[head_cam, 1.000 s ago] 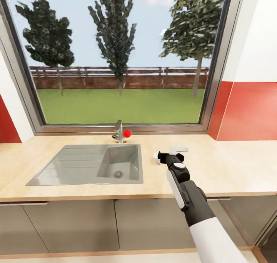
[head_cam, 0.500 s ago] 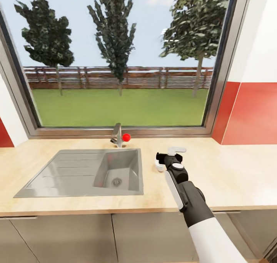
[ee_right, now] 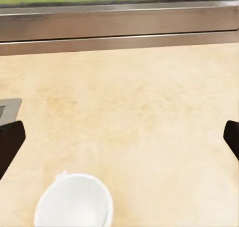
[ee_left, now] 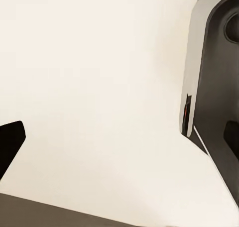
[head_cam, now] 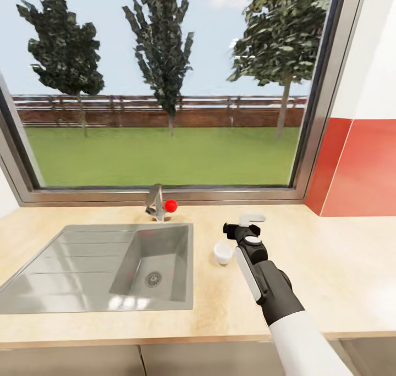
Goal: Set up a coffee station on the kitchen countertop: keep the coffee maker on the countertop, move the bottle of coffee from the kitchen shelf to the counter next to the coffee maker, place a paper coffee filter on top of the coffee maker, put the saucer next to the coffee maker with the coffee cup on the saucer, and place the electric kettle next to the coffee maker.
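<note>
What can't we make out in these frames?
Small white round cup: the right wrist view's bottom edge cuts off its near side.
Grey steel sink: the head view's left edge cuts it off.
Featureless pale surface: left wrist view, too blank to identify.

Right of the sink, the countertop lies open toward the red wall. The coffee cup stands just right of the sink; the faucet stands behind the sink's back edge.
</note>
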Available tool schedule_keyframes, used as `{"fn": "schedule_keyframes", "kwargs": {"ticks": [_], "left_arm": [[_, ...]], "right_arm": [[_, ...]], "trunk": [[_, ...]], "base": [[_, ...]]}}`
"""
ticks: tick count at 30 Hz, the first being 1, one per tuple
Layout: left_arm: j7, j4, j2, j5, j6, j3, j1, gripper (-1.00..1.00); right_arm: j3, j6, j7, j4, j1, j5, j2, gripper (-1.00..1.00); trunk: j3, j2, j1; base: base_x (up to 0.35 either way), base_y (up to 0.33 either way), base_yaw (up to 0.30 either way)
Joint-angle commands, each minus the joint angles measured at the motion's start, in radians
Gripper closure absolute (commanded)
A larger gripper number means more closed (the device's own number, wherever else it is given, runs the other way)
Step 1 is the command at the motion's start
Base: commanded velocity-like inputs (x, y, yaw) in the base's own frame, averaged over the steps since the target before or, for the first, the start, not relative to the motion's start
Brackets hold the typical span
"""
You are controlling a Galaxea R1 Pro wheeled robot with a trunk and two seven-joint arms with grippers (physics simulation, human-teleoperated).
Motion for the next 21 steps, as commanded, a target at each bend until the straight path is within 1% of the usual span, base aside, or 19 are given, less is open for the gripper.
{"fn": "schedule_keyframes", "kwargs": {"ticks": [1, 5, 9, 12, 18, 21], "left_arm": [[0.004, 0.001, 0.0, -0.01, -0.004, 0.009, 0.0, -1.0], [0.004, 0.002, 0.0, -0.01, -0.004, 0.01, 0.0, -1.0], [0.005, 0.003, -0.001, -0.01, -0.004, 0.01, 0.004, -1.0], [0.006, 0.003, -0.001, -0.01, -0.004, 0.01, 0.009, -1.0], [0.006, 0.003, -0.001, -0.01, -0.004, 0.01, 0.011, -1.0], [0.007, 0.002, -0.002, -0.01, -0.004, 0.01, 0.011, -1.0]], "right_arm": [[0.002, 0.003, -0.01, 0.0, -0.001, -0.011, -0.001, -1.0], [0.002, 0.002, -0.01, 0.007, -0.001, -0.01, -0.001, -1.0], [0.002, 0.002, -0.01, 0.026, -0.001, -0.012, -0.001, -1.0], [0.002, 0.002, -0.01, 0.035, -0.001, -0.012, -0.001, -1.0], [0.002, 0.001, -0.01, 0.038, 0.0, -0.013, -0.005, -1.0], [0.002, 0.001, -0.01, 0.043, 0.002, -0.013, -0.008, -1.0]], "trunk": [[-0.002, -0.001, 0.001], [-0.002, -0.001, 0.001], [-0.002, -0.001, 0.001], [-0.002, -0.001, 0.001], [-0.007, -0.001, 0.001], [-0.008, -0.001, 0.001]], "base": [[0.299, -0.188, 0.0], [0.242, -0.163, 0.0], [0.159, -0.094, 0.0], [0.046, -0.021, 0.06], [0.008, -0.004, 0.196], [0.001, 0.0, 0.086]]}}
